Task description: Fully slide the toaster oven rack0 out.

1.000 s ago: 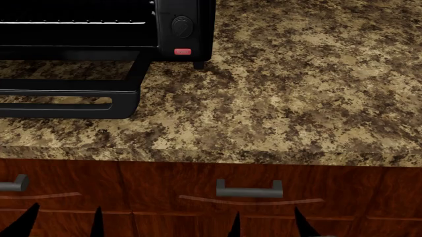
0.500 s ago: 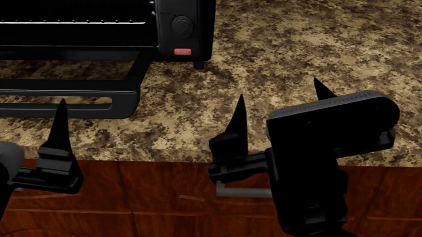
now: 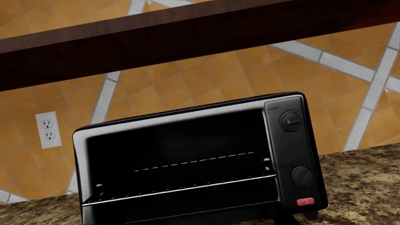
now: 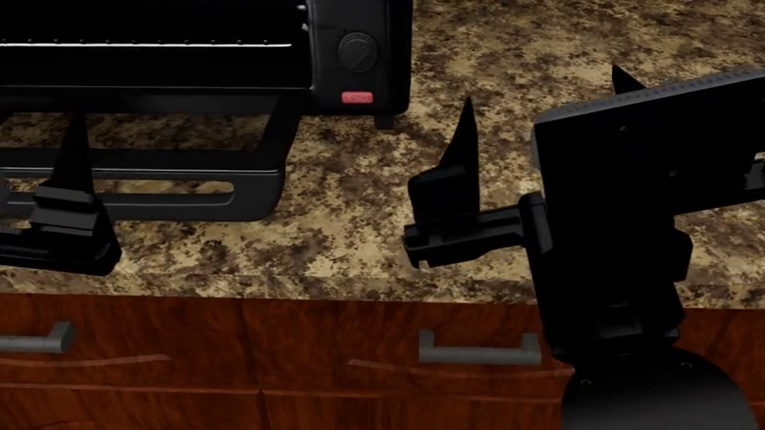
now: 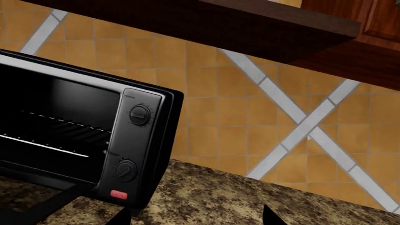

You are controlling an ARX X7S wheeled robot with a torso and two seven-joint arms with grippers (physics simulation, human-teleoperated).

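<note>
Judging rack0 (image 3: 181,190) stiff, light, slick wire | grab front bar inside toaster oven (image 4: 347,54) | right gripper (image 4: 538,116) jaws spread, empty | left gripper (image 4: 66,179) jaws: cannot tell

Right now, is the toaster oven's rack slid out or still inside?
Inside. The rack0 sits within the toaster oven cavity, its silver front edge behind the opening; the door lies open.

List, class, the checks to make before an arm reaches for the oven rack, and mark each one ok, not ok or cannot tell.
1. Oven door open, lying flat on the counter: ok.
2. Rack visible in the cavity, front edge reachable: ok.
3. Rack already out: not ok, it sits inside.
4. Left end effector near the rack: not ok, it hovers over the door.
5. Right end effector open: ok, fingers apart, over bare counter right of the oven.
6. Left end effector open: cannot tell, one finger shows.
</note>
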